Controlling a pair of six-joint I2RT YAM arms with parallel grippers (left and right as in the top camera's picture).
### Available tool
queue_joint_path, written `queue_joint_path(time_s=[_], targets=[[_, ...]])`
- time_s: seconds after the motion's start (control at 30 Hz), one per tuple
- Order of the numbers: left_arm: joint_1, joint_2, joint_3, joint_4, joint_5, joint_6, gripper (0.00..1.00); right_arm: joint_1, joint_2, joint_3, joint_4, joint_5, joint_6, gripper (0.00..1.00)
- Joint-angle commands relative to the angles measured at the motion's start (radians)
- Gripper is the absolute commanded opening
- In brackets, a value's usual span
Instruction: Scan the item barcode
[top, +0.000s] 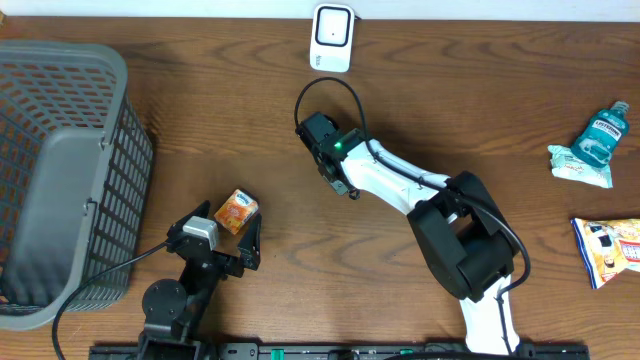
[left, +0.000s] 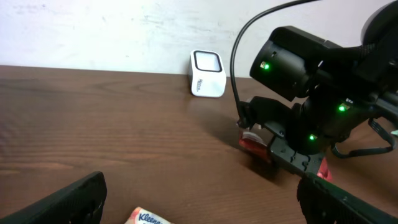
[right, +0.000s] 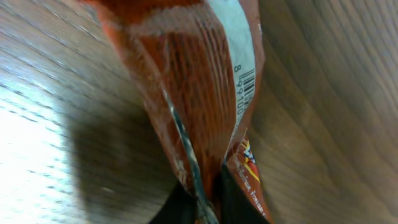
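— Where is the red snack packet to be found?
— It is held out in front of the white barcode scanner, well short of it and low over the bench. Whether the bench is touched cannot be told. The packet is pinched at its seam by the clenched jaws of the right gripper, and a barcode is shown on its white strip.
— And the left gripper?
— Its jaws are spread wide and nothing is grasped. It is placed farther from the scanner, with a Kleenex pack lying just before it.
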Motion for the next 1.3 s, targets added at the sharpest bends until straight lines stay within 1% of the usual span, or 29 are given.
queue_joint_path(time_s=[0.0,0.1,0.17,0.23,0.27,0.3,0.33,0.37,0.4,0.47,0.57,0.63,0.67,0.77,0.8,0.83,0.87,0.9,0.93,0.97,1.03,1.07,1.1,1.13,1.17,1.23,1.27], targets=[[0.004,-0.003,-0.018,-0.033,0.01,0.006,0.98,-0.021,0.101,-0.049,-0.04,-0.114,-0.034,0.01],[0.004,-0.003,-0.018,-0.033,0.01,0.006,0.98,-0.033,0.08,-0.019,-0.106,-0.2,-0.034,0.01],[0.004,-0.003,-0.018,-0.033,0.01,0.006,0.98,-0.039,0.052,0.032,-0.183,-0.295,-0.034,0.01],[0.004,-0.003,-0.018,-0.033,0.01,0.006,0.98,-0.055,0.006,0.098,-0.277,-0.496,-0.083,0.01],[0.004,-0.003,-0.018,-0.033,0.01,0.006,0.98,-0.068,-0.023,0.133,-0.327,-0.643,-0.143,0.01],[0.004,-0.003,-0.018,-0.033,0.01,0.006,0.98,-0.08,-0.044,0.152,-0.355,-0.729,-0.183,0.01],[0.004,-0.003,-0.018,-0.033,0.01,0.006,0.98,-0.096,-0.065,0.166,-0.376,-0.814,-0.221,0.01],[0.004,-0.003,-0.018,-0.033,0.01,0.006,0.98,-0.127,-0.095,0.171,-0.396,-0.951,-0.267,0.01],[0.004,-0.003,-0.018,-0.033,0.01,0.006,0.98,-0.135,-0.1,0.171,-0.402,-0.986,-0.274,0.01],[0.004,-0.003,-0.018,-0.033,0.01,0.006,0.98,-0.196,-0.093,0.153,-0.438,-1.227,-0.334,0.01],[0.004,-0.003,-0.018,-0.033,0.01,0.006,0.98,-0.225,-0.064,0.09,-0.429,-1.377,-0.393,0.01],[0.004,-0.003,-0.018,-0.033,0.01,0.006,0.98,-0.234,-0.031,0.058,-0.41,-1.374,-0.393,0.01],[0.004,-0.003,-0.018,-0.033,0.01,0.006,0.98,-0.237,-0.011,0.048,-0.399,-1.335,-0.39,0.01],[0.004,-0.003,-0.018,-0.033,0.01,0.006,0.98,-0.237,0.019,0.045,-0.38,-1.126,-0.297,0.02],[0.004,-0.003,-0.018,-0.033,0.01,0.006,0.98,-0.234,0.017,0.046,-0.381,-1.108,-0.292,0.03],[0.004,-0.003,-0.018,-0.033,0.01,0.006,0.98,-0.225,0.002,0.047,-0.386,-1.083,-0.29,0.07],[0.004,-0.003,-0.018,-0.033,0.01,0.006,0.98,-0.214,-0.016,0.05,-0.386,-1.074,-0.291,0.18],[0.004,-0.003,-0.018,-0.033,0.01,0.006,0.98,-0.207,-0.03,0.051,-0.385,-1.067,-0.29,0.32],[0.004,-0.003,-0.018,-0.033,0.01,0.006,0.98,-0.194,-0.059,0.051,-0.386,-1.059,-0.291,0.4],[0.004,-0.003,-0.018,-0.033,0.01,0.006,0.98,-0.187,-0.076,0.051,-0.389,-1.057,-0.29,0.45],[0.004,-0.003,-0.018,-0.033,0.01,0.006,0.98,-0.158,-0.138,0.051,-0.395,-1.057,-0.261,0.5],[0.004,-0.003,-0.018,-0.033,0.01,0.006,0.98,-0.132,-0.177,0.051,-0.391,-1.042,-0.236,0.58],[0.004,-0.003,-0.018,-0.033,0.01,0.006,0.98,-0.114,-0.196,0.051,-0.384,-1.007,-0.208,0.6],[0.004,-0.003,-0.018,-0.033,0.01,0.006,0.98,-0.082,-0.215,0.051,-0.369,-0.915,-0.156,0.6],[0.004,-0.003,-0.018,-0.033,0.01,0.006,0.98,-0.021,-0.222,0.051,-0.348,-0.713,-0.074,0.61],[0.004,-0.003,-0.018,-0.033,0.01,0.006,0.98,0.047,-0.217,0.043,-0.328,-0.523,-0.006,0.61],[0.004,-0.003,-0.018,-0.033,0.01,0.006,0.98,0.08,-0.214,0.031,-0.312,-0.458,0.02,0.62]])
